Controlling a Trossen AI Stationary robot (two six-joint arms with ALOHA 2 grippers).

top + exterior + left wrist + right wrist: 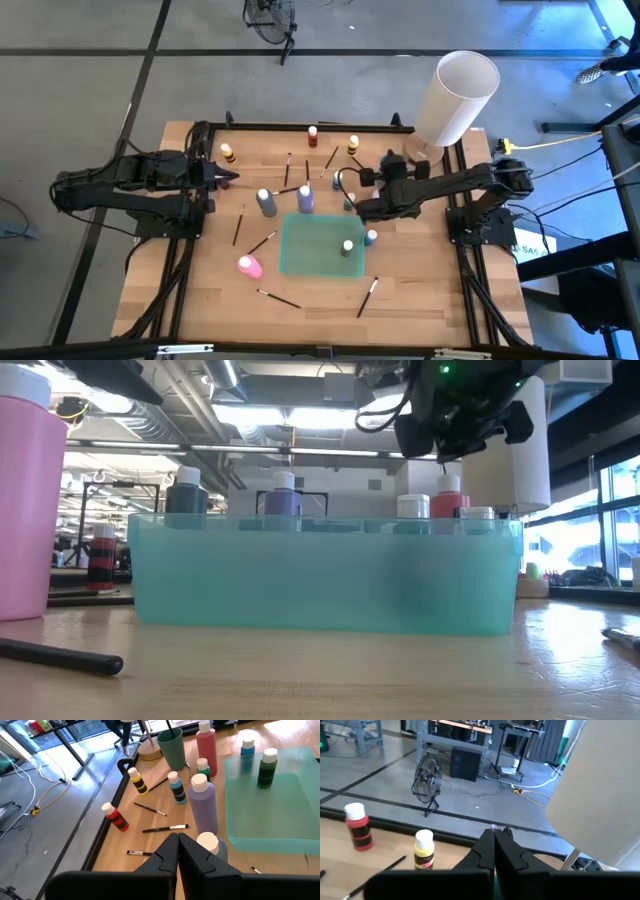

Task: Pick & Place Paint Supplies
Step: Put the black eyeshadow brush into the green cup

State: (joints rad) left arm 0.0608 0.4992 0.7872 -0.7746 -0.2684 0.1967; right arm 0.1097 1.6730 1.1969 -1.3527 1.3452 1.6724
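Left gripper [177, 851]: clenched, empty.
Grey bottle [210, 846]: just beside its fingertips.
Purple bottle [202, 802]: ahead of them.
Right gripper [495, 845]: clenched, seemingly empty.
Yellow bottle [424, 850]: near, beside its fingers.
Tray [300, 250]: holds green bottle [347, 247].

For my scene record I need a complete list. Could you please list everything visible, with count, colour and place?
Table: one, wooden.
Tray: one, teal, table middle.
Green bottles: two, one inside tray, one beyond it.
Other bottles: about nine; pink, purple, grey, red, yellow, blue; standing around tray.
Brushes: about eight, dark, lying scattered on table.
Cylinder: one, white, far right corner.
Fan: one, dark, floor beyond table.
Left gripper: shut, empty, left side of table.
Right gripper: shut, empty, above table beyond tray.
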